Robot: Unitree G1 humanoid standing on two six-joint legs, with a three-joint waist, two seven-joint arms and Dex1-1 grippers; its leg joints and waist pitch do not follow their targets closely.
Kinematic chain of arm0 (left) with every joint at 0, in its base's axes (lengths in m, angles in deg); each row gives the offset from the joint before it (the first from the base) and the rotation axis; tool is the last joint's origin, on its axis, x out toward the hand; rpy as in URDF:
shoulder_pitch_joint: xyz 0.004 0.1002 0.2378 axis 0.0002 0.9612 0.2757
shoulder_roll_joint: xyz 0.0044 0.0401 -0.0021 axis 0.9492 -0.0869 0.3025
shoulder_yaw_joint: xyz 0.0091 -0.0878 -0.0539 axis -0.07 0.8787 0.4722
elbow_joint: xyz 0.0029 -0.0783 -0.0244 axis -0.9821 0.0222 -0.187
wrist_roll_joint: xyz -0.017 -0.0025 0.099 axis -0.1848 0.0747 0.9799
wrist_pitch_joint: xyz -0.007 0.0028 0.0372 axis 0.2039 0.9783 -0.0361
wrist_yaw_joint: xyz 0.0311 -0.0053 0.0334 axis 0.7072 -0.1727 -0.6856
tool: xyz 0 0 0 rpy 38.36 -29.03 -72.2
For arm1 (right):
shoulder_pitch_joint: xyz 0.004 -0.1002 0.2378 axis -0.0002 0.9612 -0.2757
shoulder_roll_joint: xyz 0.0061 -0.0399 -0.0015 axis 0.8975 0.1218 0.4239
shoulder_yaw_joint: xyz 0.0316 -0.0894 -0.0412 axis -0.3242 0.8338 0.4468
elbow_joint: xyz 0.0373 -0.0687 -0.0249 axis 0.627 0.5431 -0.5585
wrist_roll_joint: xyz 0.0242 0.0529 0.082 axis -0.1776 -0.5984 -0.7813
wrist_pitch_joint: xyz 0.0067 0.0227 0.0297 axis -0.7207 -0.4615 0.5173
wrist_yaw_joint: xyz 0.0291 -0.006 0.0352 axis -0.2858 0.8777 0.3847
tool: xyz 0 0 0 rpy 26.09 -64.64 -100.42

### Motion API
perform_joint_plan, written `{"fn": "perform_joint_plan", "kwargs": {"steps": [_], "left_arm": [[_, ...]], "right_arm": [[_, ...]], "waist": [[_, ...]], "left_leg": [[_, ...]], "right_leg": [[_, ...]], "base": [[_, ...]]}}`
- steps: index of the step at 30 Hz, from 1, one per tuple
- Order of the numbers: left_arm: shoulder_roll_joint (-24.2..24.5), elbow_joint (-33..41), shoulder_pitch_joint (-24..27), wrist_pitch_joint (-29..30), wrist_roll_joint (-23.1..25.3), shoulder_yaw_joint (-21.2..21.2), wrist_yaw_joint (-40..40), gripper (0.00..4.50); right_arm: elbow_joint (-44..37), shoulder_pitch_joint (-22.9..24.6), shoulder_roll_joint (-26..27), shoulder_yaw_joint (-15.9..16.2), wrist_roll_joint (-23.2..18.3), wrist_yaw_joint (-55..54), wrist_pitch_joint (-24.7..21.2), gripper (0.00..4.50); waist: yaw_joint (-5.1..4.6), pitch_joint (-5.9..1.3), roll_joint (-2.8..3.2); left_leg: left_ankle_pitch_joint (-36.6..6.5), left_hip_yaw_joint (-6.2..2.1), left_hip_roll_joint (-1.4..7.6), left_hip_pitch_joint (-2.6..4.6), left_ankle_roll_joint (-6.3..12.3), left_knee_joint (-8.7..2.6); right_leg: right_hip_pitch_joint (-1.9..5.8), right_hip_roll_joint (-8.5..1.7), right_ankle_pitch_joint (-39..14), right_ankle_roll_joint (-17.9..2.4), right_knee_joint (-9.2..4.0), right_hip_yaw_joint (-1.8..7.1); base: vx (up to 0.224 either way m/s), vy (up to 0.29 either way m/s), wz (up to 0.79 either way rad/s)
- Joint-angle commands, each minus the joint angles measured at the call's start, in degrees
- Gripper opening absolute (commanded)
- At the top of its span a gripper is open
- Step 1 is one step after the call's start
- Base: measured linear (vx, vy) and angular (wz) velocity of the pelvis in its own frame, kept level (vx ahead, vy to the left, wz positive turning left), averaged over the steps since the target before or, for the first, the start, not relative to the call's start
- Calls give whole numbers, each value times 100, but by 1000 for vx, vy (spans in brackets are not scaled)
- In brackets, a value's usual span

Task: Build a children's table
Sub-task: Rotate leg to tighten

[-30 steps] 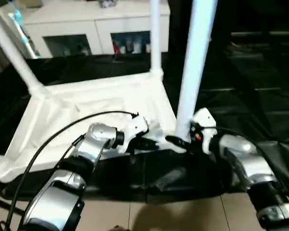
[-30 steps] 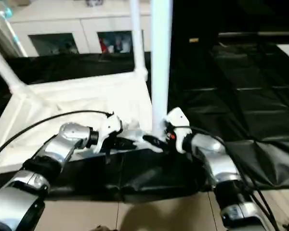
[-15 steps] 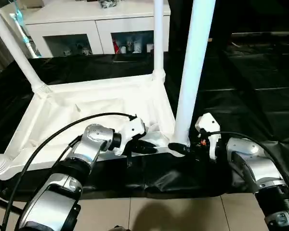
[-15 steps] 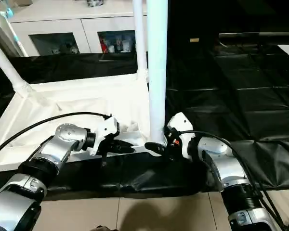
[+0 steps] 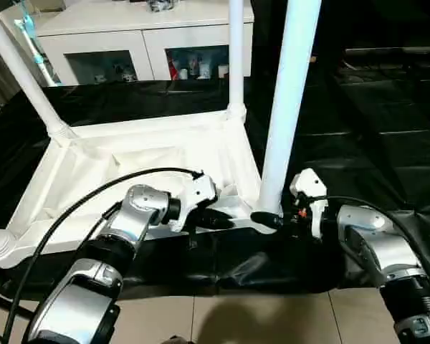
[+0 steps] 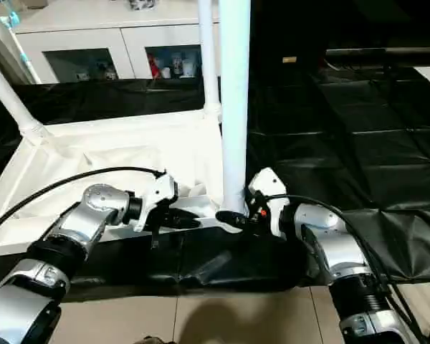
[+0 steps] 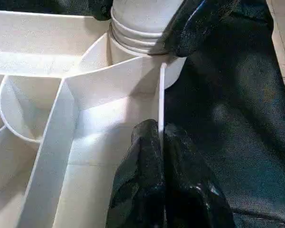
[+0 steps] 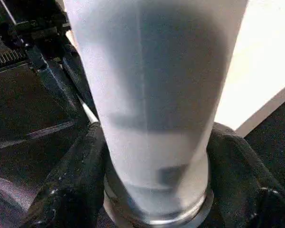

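Observation:
The children's table top point(image 5: 115, 165) lies upside down on the black-covered work table, white, with a raised rim. Four white legs stand up from its corner sockets: far left point(image 5: 21, 72), far right point(image 5: 236, 50), near left and near right point(image 5: 290, 93). My left gripper point(image 7: 160, 130) is shut on the thin near rim point(image 7: 160, 95) of the top, close to the near right socket. My right gripper point(image 8: 156, 161) is closed around the base of the near right leg point(image 8: 152, 95), one black finger point(image 8: 80, 166) pressed on each side. From the head, the right gripper point(image 5: 266, 220) sits at that corner.
A white glass-door cabinet point(image 5: 115, 36) stands behind the work table. Black cover point(image 5: 373, 129) spreads to the right, wrinkled at the front edge point(image 5: 258, 265). Tiled floor point(image 5: 236, 315) lies below. A black cable point(image 5: 93, 197) arcs over my left forearm.
The view has shifted slightly. My right gripper's fingers have drawn in on the near right leg's base. The left gripper keeps its hold on the rim.

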Motion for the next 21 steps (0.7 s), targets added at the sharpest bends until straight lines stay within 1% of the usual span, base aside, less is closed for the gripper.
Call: {"fn": "perform_joint_plan", "kwargs": {"steps": [1,3,4,5,6,8,9,10,11,12,13,14,15,16,17,18,19,20,21], "left_arm": [[-51,69,79,1,-194,28,64,0],[-60,48,72,10,-180,34,12,0],[-93,-21,35,24,-141,50,-138,0],[-118,-57,13,48,-135,68,-213,0],[-169,-130,-31,96,-124,104,-365,0],[-309,-345,-162,165,-85,192,-791,0],[-393,-466,-238,213,-65,231,-1019,0],[-426,-510,-268,229,-54,241,-1110,0],[-516,-624,-347,274,-22,266,-1353,0],[-601,-720,-418,326,7,283,-1570,0],[-647,-770,-458,348,27,292,-1703,0],[-787,-925,-586,412,89,315,-2127,0],[-882,-1006,-666,450,120,328,-2388,0],[-941,-1056,-716,472,138,337,-2548,0],[-974,-1091,-746,480,142,339,-2636,0],[-1040,-1169,-805,473,188,319,-2819,0],[-1091,-1235,-850,454,222,304,-2964,0],[-1127,-1280,-875,429,231,311,-3065,0],[-1127,-1280,-875,429,231,311,-3065,0]], "right_arm": [[-132,54,-5,11,-3,-63,-1,262],[-136,56,12,5,10,-101,0,261],[-71,19,82,-20,65,-280,4,261],[-34,0,125,-30,91,-373,1,261],[43,-40,213,-49,143,-562,-7,261],[316,-176,459,-84,319,-1146,-118,260],[503,-259,618,-103,422,-1516,-159,260],[581,-297,702,-114,453,-1682,-194,260],[779,-393,914,-144,530,-2102,-283,259],[910,-456,1060,-166,578,-2386,-341,259],[975,-492,1138,-188,594,-2549,-380,259],[1165,-603,1376,-263,637,-3045,-508,259],[1302,-695,1516,-329,653,-3377,-587,259],[1398,-760,1610,-374,664,-3600,-638,259],[1454,-797,1665,-402,678,-3727,-661,259],[1589,-900,1773,-430,726,-3992,-643,259],[1688,-982,1859,-444,770,-4194,-616,259],[1736,-1035,1920,-448,797,-4323,-602,259],[1736,-1035,1920,-448,797,-4323,-602,259]], "waist": [[-17,-407,-146],[-20,-403,-144],[-19,-400,-144],[-22,-402,-149],[-35,-399,-167],[-74,-393,-164],[-99,-386,-170],[-133,-377,-183],[-160,-368,-170],[-213,-356,-159],[-220,-359,-164],[-239,-357,-160],[-270,-348,-148],[-285,-360,-164],[-285,-360,-164],[-309,-354,-146],[-326,-359,-156],[-325,-362,-152],[-323,-363,-152]], "left_leg": [[-1222,-118,247,110,467,-370],[-1227,-117,246,109,469,-371],[-1244,-117,246,108,467,-372],[-1232,-120,243,105,448,-372],[-1225,-117,242,101,442,-375],[-1264,-126,213,98,352,-385],[-1325,-130,207,103,318,-392],[-1389,-130,206,120,288,-396],[-1419,-130,193,111,273,-394],[-1544,-136,182,114,219,-410],[-1595,-153,187,128,185,-413],[-1636,-144,188,144,175,-413],[-1715,-152,187,150,142,-424],[-1682,-156,173,143,126,-424],[-1682,-156,173,143,126,-424],[-1697,-162,180,135,144,-428],[-1725,-154,164,138,151,-420],[-1729,-155,158,142,158,-418],[-1690,-161,165,129,193,-422]], "right_leg": [[251,-311,-1535,-1284,-357,185],[249,-311,-1551,-1282,-362,185],[249,-311,-1580,-1278,-365,184],[249,-314,-1599,-1268,-361,184],[249,-310,-1605,-1262,-364,186],[244,-308,-1781,-1213,-374,174],[248,-309,-1901,-1170,-397,170],[236,-310,-1990,-1161,-420,173],[224,-308,-2049,-1161,-416,175],[219,-304,-2231,-1120,-442,169],[229,-312,-2308,-1094,-449,162],[210,-305,-2351,-1053,-469,173],[203,-305,-2399,-1061,-473,177],[219,-303,-2364,-1036,-475,172],[219,-303,-2364,-1036,-475,172],[215,-304,-2296,-1045,-483,175],[212,-298,-2296,-1032,-488,174],[214,-305,-2312,-1028,-493,174],[231,-313,-2280,-1028,-491,176]], "base": [[0,0,0],[0,0,0],[0,0,0],[0,0,0],[0,0,0],[0,0,0],[0,0,0],[0,0,0],[0,0,0],[0,0,0],[0,0,0],[0,0,0],[0,0,0],[0,0,0],[0,0,0],[0,0,0],[0,0,0],[0,0,0],[0,0,0]]}}
